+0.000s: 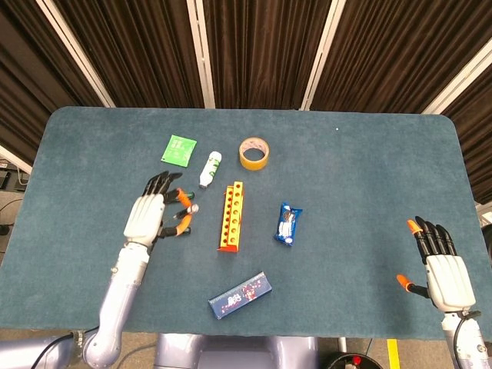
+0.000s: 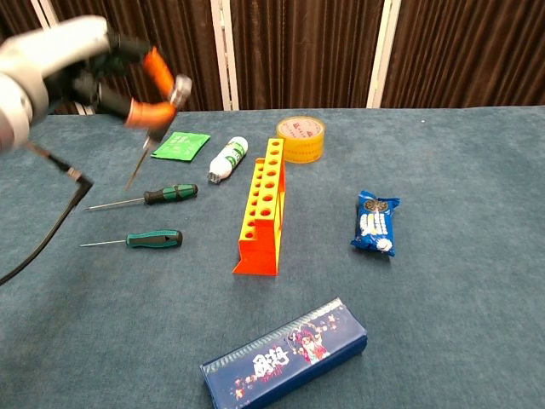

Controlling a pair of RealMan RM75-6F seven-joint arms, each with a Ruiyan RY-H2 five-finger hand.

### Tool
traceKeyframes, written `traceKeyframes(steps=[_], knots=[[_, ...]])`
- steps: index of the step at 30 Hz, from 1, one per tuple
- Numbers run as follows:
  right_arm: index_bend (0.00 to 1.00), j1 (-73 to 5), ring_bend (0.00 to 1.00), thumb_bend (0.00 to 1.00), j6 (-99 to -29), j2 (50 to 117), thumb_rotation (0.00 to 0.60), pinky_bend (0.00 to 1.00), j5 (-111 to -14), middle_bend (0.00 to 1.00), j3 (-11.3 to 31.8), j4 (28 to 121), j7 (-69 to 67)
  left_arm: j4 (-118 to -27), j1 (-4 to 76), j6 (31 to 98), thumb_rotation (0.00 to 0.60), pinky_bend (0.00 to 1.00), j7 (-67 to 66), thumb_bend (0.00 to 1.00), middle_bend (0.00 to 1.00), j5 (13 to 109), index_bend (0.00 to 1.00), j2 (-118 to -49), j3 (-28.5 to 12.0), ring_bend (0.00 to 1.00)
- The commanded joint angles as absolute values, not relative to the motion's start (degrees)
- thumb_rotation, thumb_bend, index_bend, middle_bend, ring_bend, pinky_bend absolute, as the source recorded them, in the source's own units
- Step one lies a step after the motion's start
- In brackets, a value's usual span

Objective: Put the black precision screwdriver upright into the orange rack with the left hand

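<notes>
The left hand (image 2: 81,68) is up off the table, pinching the black precision screwdriver (image 2: 156,128) between its orange-tipped fingers (image 2: 155,66) close to the silver cap. The tool hangs below the pinch, its long axis nearly upright but leaning, the tip trailing down and away from the orange rack (image 2: 262,209). The rack lies off to the inner side of the fingers, toward the middle of the table, near but clearly apart from the tool. Its rows of holes run away from the robot, stepped in height. I judge the coming move turns on this: the tip has to swing under the cap until the shaft is plumb, then travel sideways over a hole before going down. The lean looks small, but the holes look narrow, so a tilted tip could catch a rim.

The right hand (image 1: 442,265) sits far off at the other edge of the table, fingers spread and holding nothing; the left is by far the nearer.

Below the fingers two green-handled screwdrivers (image 2: 162,216) lie flat on the blue-grey cloth table (image 2: 460,170). Beyond them are a green packet (image 2: 180,145) and a small white bottle (image 2: 227,159), with a tape roll (image 2: 300,139) past the rack's far end. A blue snack packet (image 2: 375,223) lies to the right of the rack and a dark blue box (image 2: 285,354) lies on its near side. Dark curtains (image 2: 306,51) close off the back of the room.
</notes>
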State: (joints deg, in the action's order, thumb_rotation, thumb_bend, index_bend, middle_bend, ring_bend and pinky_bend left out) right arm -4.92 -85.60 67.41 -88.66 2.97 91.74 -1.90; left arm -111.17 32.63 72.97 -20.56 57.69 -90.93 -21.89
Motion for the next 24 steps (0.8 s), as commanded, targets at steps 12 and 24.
traceKeyframes(steps=[12,24], knots=[[0.0,-5.12,0.0,0.08,-84.03,67.19,0.6,0.0,-86.41,0.0,3.42,92.6,-2.79,-112.67,38.02,65.19,0.6,0.07,4.43,0.5,0.11,52.59,0.64,-93.75,-32.92,0.0],[0.0,-5.52,0.0,0.08,-83.47,67.5,0.6,0.0,-85.5,0.0,4.06,92.13,-2.97,-101.3,39.97,58.11,0.6,0.07,14.95,0.5,0.11,54.11,0.65,-95.4,-30.52,0.0]])
